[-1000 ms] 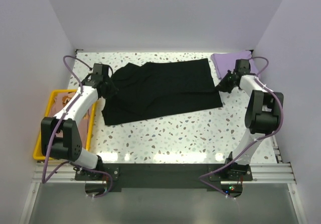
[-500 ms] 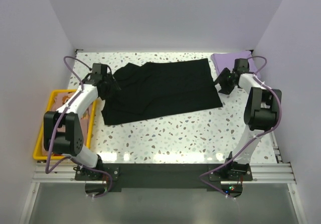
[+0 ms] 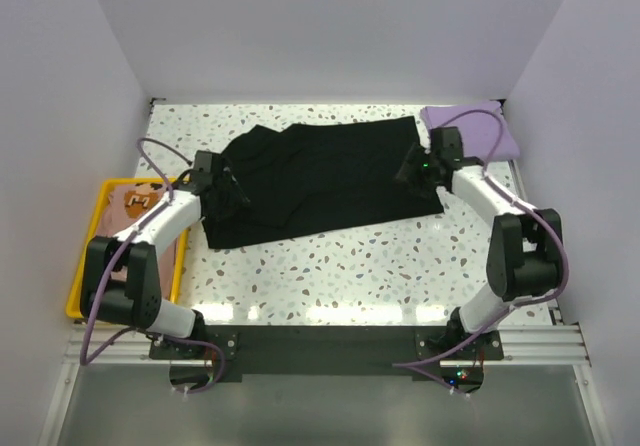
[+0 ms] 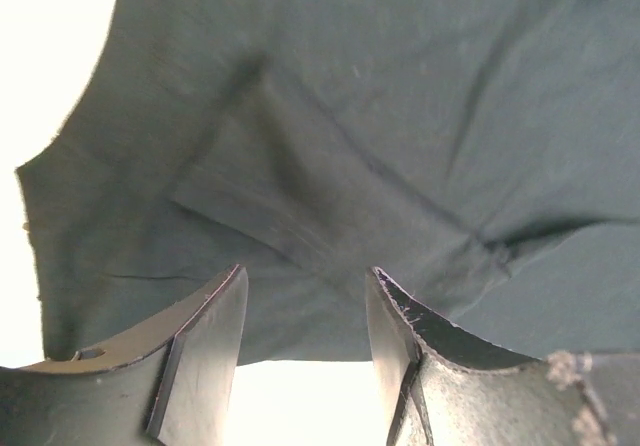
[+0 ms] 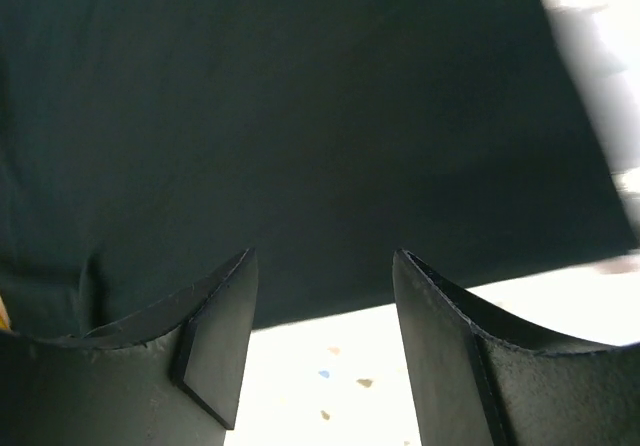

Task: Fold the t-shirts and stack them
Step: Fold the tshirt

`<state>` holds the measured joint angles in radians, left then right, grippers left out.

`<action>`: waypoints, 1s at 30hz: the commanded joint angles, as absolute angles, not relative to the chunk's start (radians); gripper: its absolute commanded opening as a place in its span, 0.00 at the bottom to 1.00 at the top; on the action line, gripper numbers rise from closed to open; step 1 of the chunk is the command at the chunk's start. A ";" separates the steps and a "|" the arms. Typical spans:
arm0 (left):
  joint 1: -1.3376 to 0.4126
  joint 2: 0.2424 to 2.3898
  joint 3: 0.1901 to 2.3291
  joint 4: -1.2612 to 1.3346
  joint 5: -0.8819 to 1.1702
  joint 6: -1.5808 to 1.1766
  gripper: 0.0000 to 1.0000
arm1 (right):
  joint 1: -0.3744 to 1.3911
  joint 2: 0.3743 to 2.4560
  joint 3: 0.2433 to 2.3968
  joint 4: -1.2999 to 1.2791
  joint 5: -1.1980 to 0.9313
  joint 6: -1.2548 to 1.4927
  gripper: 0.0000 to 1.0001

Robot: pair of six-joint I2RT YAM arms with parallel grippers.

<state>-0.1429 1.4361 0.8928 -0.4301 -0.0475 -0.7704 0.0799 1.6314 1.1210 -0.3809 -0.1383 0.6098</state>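
Observation:
A large black t-shirt point(image 3: 325, 178) lies spread across the middle of the table, its left part creased. My left gripper point(image 3: 238, 195) hovers at its left edge, open, with nothing between its fingers point(image 4: 205, 331); black cloth point(image 4: 350, 136) fills that wrist view. At the shirt's right edge my right gripper point(image 3: 408, 166) stands open and empty above black cloth point(image 5: 300, 116). A lavender t-shirt point(image 3: 482, 132) lies folded at the back right corner. A peach t-shirt point(image 3: 140, 206) with brown print lies in the tray on the left.
The yellow tray point(image 3: 84, 266) sits at the table's left edge beside the left arm. Side walls stand close to both arms. Speckled tabletop point(image 3: 350, 261) shows in front of the black shirt.
Both grippers went from shut to open and moved inward over the black shirt's edges. The left arm swung down and right, the right arm moved left off the lavender shirt.

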 commanded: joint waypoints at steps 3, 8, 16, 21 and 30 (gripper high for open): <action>-0.187 1.488 0.867 -0.322 -0.011 -0.810 0.54 | 0.372 1.658 1.144 -0.296 -0.086 0.646 0.59; -0.186 1.526 0.867 -0.302 -0.006 -0.805 0.50 | 0.552 1.741 1.232 -0.249 -0.072 0.647 0.58; -0.129 1.459 0.913 -0.345 0.029 -0.747 0.52 | 0.747 1.911 1.338 -0.158 -0.080 0.724 0.58; -0.094 1.396 0.930 -0.373 0.043 -0.730 0.52 | 0.816 1.970 1.339 -0.066 -0.075 0.813 0.58; -0.084 1.361 0.940 -0.393 0.061 -0.709 0.52 | 0.842 2.031 1.321 0.067 -0.055 0.926 0.51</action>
<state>-0.0925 1.3838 0.9123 -0.3836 0.0395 -0.7383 0.8440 2.0163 1.3025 -0.0376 -0.0929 0.8639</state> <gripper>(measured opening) 0.521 0.528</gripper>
